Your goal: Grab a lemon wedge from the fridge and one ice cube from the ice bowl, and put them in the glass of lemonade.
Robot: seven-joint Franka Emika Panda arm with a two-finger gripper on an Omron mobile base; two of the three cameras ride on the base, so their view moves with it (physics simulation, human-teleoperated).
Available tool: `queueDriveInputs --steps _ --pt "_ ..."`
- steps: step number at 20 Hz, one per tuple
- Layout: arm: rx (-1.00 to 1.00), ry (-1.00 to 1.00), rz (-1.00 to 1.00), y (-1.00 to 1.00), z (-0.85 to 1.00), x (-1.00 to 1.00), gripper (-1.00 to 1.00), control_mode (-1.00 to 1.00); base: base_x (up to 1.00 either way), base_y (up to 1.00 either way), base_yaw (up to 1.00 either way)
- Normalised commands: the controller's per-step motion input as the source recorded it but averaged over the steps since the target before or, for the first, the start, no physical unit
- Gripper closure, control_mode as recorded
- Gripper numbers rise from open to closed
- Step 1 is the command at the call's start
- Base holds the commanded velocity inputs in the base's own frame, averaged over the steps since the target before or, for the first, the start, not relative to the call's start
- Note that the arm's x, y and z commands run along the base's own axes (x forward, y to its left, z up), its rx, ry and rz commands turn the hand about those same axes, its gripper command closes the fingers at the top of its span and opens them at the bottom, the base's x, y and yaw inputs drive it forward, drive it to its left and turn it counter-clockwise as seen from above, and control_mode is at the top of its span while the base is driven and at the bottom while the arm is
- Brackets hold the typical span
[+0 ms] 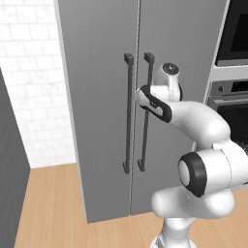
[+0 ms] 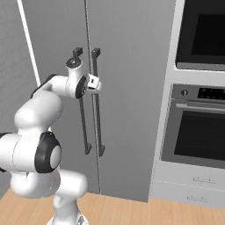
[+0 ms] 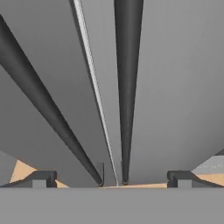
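The fridge (image 1: 97,121) (image 2: 132,66) (image 3: 179,87) stands with both grey doors closed. Its two dark bar handles flank the door seam: the left handle (image 1: 128,114) (image 2: 82,118) (image 3: 43,100) and the right handle (image 1: 145,121) (image 2: 97,114) (image 3: 127,87). My gripper (image 1: 143,92) (image 2: 93,82) (image 3: 112,178) is open, right in front of the upper part of the right handle, with nothing between its fingers. In the hand view the right handle and the door seam run between the fingertips. The lemon wedge, ice cube, ice bowl and glass of lemonade are out of view.
A black-fronted wall oven (image 1: 235,34) (image 2: 203,35) with a second oven (image 2: 197,136) and pale drawers (image 2: 193,189) under it stands right of the fridge. A white tiled wall (image 1: 34,97) is to the left, over wooden floor (image 1: 48,203).
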Motion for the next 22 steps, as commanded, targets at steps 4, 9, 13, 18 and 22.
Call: queueDriveInputs --steps 4,9,13,18,22 --pt "0.00 0.00 0.00 -0.16 -0.12 0.58 -1.00 -1.00 0.00 0.00 0.00" --pt "0.00 0.00 0.00 -0.28 -0.05 0.28 -1.00 -1.00 0.00 0.00 0.00" --pt "0.00 0.00 0.00 -0.01 -0.13 0.51 -1.00 -1.00 0.00 0.00 0.00" --pt "0.00 0.00 0.00 0.00 -0.23 0.59 -1.00 -1.00 0.00 0.00 0.00" --pt "0.00 0.00 0.00 0.00 -0.30 0.55 -1.00 -1.00 0.00 0.00 0.00"
